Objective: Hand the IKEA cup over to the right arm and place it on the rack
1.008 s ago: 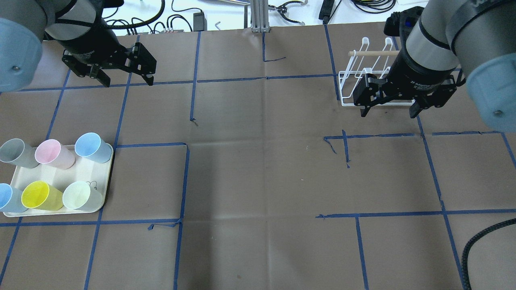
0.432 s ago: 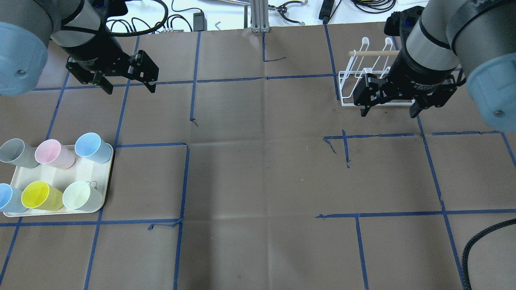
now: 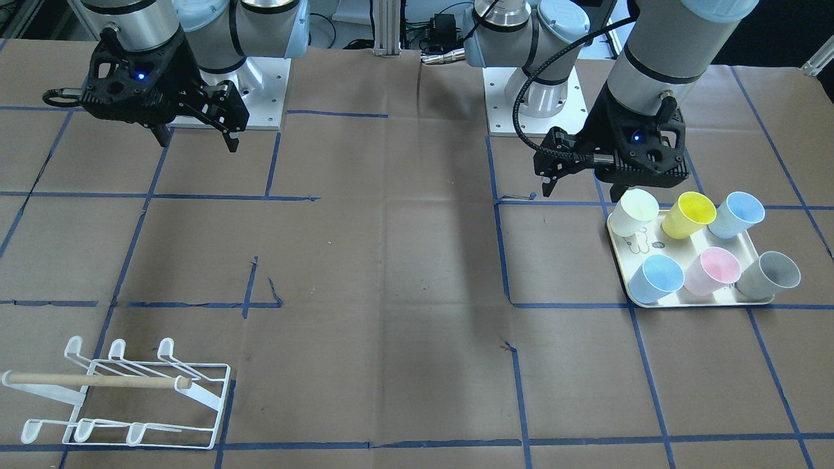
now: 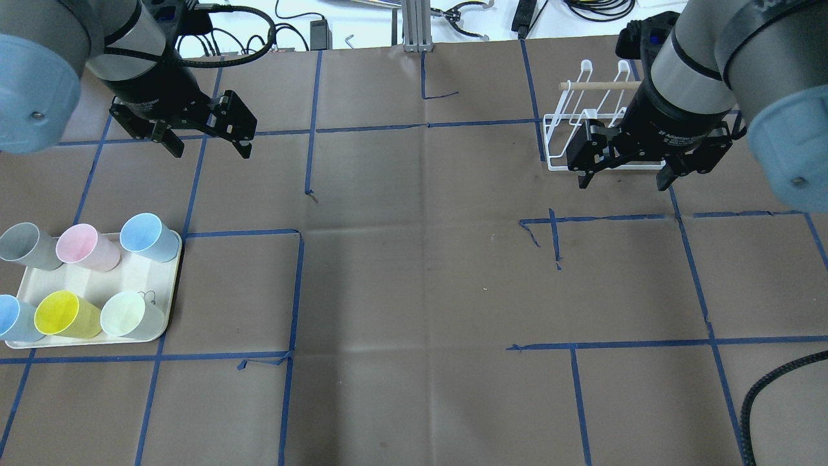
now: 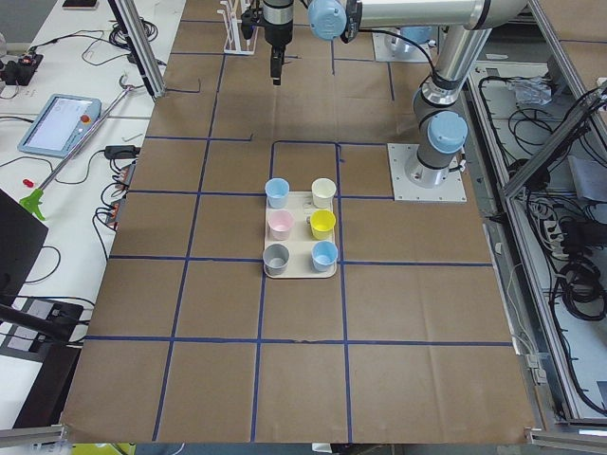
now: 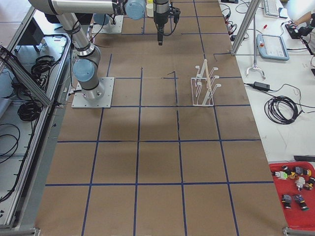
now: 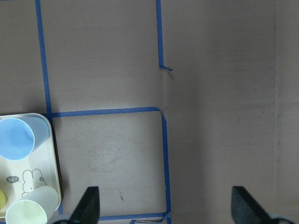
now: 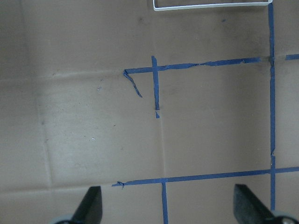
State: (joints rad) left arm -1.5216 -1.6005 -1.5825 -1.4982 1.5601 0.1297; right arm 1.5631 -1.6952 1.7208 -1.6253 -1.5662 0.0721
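Black two-finger left gripper [image 4: 211, 153], fingers apart, hovers near the cream rectangular tray [image 4: 90, 285]; right gripper [image 4: 621, 185], likewise apart, far from it.

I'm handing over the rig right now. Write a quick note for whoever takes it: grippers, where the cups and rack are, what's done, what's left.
Left gripper: open, empty, hovering beside the tray, not over a cup.
Right gripper: open, empty, hovering by the rack.
Cups: all six upright on the tray, none touched.
Rack: empty, on the table's right side.
Done: nothing yet.
Left: grasp a cup with the left gripper, pass it to the right gripper, set it on the rack.
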